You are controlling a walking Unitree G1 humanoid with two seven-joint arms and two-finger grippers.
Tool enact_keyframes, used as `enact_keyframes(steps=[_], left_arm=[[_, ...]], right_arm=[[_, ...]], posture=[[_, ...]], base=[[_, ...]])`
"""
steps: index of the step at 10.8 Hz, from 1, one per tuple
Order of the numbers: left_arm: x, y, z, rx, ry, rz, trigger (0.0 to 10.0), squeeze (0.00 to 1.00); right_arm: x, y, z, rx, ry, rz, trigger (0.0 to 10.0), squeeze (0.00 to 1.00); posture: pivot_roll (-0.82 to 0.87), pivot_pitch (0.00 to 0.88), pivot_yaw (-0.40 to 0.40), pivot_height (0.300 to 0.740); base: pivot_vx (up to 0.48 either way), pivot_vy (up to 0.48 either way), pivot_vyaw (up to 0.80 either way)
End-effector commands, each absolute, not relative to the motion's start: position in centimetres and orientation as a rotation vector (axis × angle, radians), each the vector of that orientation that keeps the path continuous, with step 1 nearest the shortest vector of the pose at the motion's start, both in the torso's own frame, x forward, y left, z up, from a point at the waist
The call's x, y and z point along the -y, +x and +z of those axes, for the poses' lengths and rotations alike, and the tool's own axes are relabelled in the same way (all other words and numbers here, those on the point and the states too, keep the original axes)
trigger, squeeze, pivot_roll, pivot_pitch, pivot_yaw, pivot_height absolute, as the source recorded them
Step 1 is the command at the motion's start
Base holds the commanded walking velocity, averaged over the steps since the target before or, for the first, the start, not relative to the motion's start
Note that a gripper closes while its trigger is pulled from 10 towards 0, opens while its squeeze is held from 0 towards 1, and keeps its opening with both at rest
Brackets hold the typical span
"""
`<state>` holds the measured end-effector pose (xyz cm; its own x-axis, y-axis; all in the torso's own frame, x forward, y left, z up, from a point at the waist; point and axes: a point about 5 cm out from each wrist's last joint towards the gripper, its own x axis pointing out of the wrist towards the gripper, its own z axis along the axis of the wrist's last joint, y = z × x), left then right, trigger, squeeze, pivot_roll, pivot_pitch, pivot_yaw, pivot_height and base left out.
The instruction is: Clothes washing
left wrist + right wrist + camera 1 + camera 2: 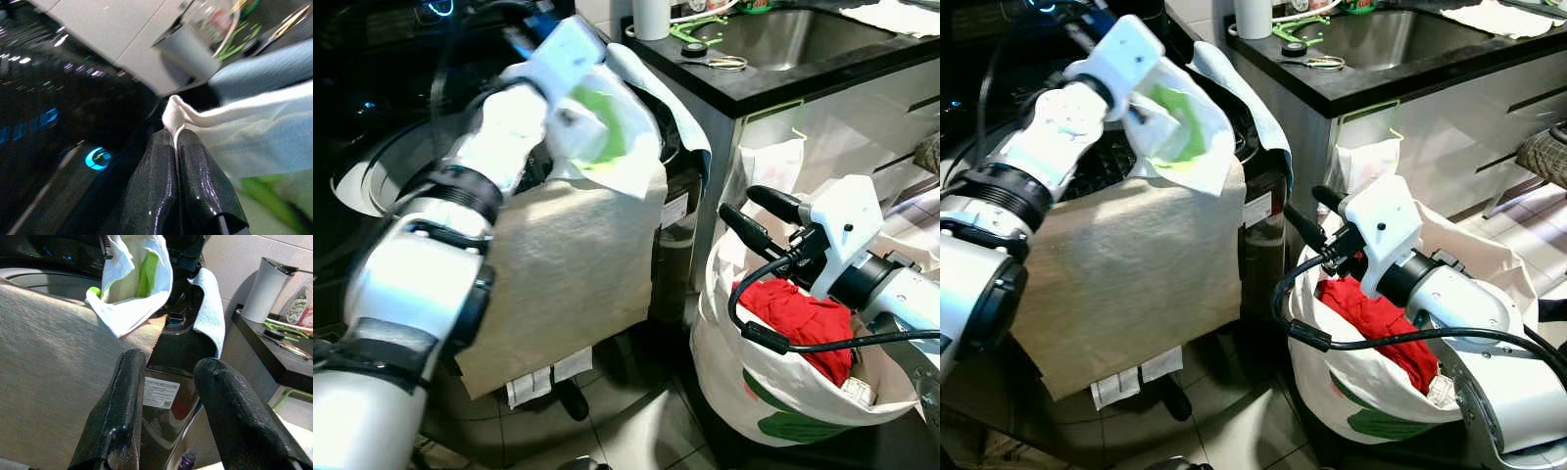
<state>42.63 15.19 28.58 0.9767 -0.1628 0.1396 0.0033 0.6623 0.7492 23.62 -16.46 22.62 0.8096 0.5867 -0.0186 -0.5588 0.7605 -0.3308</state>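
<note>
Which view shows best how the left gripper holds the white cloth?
The left wrist view: the left gripper is shut on the white cloth, pinching its hem. The eye views show the cloth hanging over the washer but blur the grip. The right wrist view shows the cloth from afar.

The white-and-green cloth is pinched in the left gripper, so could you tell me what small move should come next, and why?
Probably move the left gripper over the drum: it holds the white-and-green cloth over the washer's front edge, to the right of the open drum, so it would not drop in yet.
</note>
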Motion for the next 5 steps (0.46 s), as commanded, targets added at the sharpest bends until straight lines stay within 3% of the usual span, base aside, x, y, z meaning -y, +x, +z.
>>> enact_keyframes(steps=[1, 2, 5], left_arm=[[-16.6, 42.6, 29.1, 0.207, 0.87, -0.034, 10.0, 0.0], [-17.5, 42.6, 28.7, 0.153, 0.816, -0.07, 10.0, 1.0], [-18.3, 42.6, 28.2, 0.074, 0.746, -0.105, 10.0, 1.0]], right_arm=[[16.2, 23.4, 22.7, 0.086, -0.344, 0.642, 10.0, 0.0], [16.1, 23.4, 22.6, 0.081, -0.345, 0.655, 10.0, 0.0], [15.9, 23.5, 22.5, 0.076, -0.346, 0.665, 10.0, 0.0]], posture=[[-0.1, 0.0, 0.133, 0.74], [-0.1, 0.0, 0.13, 0.74], [-0.09, 0.0, 0.125, 0.74]], base=[[0.0, 0.0, 0.0], [0.0, 0.0, 0.0], [0.0, 0.0, 0.0]])
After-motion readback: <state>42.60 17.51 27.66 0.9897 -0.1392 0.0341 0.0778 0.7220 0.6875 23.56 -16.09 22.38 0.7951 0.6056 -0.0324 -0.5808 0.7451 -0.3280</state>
